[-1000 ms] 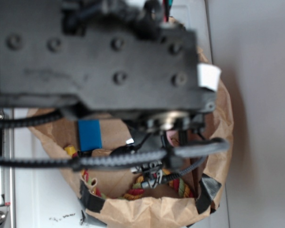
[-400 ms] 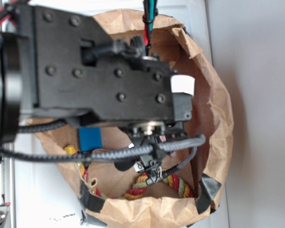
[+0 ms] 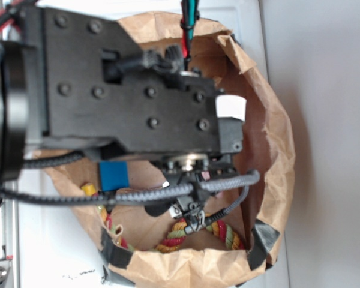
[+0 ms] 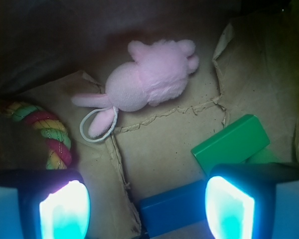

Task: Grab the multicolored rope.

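Observation:
The multicolored rope (image 4: 40, 134) is a thick twist of red, yellow and green strands. It lies curved on the brown paper floor at the left of the wrist view, just beyond my left finger (image 4: 65, 209). In the exterior view the rope (image 3: 175, 237) runs along the bag's near wall, partly hidden by cables. My gripper (image 4: 147, 204) is open above the floor, to the right of the rope and apart from it. Nothing is held between the fingers. The robot arm hides the fingers in the exterior view.
A pink plush bunny (image 4: 149, 79) lies ahead. A green block (image 4: 229, 144) sits by my right finger and a blue block (image 4: 174, 209) lies below the gap. The crumpled paper bag wall (image 3: 276, 150) rings everything, with black tape (image 3: 261, 240) on its rim.
Since one second ago the arm has shifted and now looks smaller and sharp, and more of the rope shows beneath it. Nothing has moved in the last 0.4 seconds.

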Controlling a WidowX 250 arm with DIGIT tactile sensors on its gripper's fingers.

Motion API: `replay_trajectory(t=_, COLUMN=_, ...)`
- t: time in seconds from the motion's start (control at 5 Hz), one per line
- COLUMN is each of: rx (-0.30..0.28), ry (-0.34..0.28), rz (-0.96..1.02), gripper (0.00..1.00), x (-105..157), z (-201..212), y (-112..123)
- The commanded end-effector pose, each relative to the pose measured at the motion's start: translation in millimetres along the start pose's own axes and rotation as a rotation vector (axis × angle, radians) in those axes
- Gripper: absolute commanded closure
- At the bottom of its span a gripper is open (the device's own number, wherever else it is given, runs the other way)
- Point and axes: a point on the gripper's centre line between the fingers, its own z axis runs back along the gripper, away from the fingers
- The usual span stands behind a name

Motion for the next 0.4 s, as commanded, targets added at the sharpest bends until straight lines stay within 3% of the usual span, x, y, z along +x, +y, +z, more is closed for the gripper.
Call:
replay_trajectory(t=0.0, rx=-0.02, ry=-0.05, rz=-0.006, gripper=0.0, x=5.5, z=15.3, y=-1.4)
replay_trajectory(t=0.2, rx=-0.049, ry=-0.062, rz=-0.012, gripper=0.0, x=4.3, z=7.5, y=-1.8)
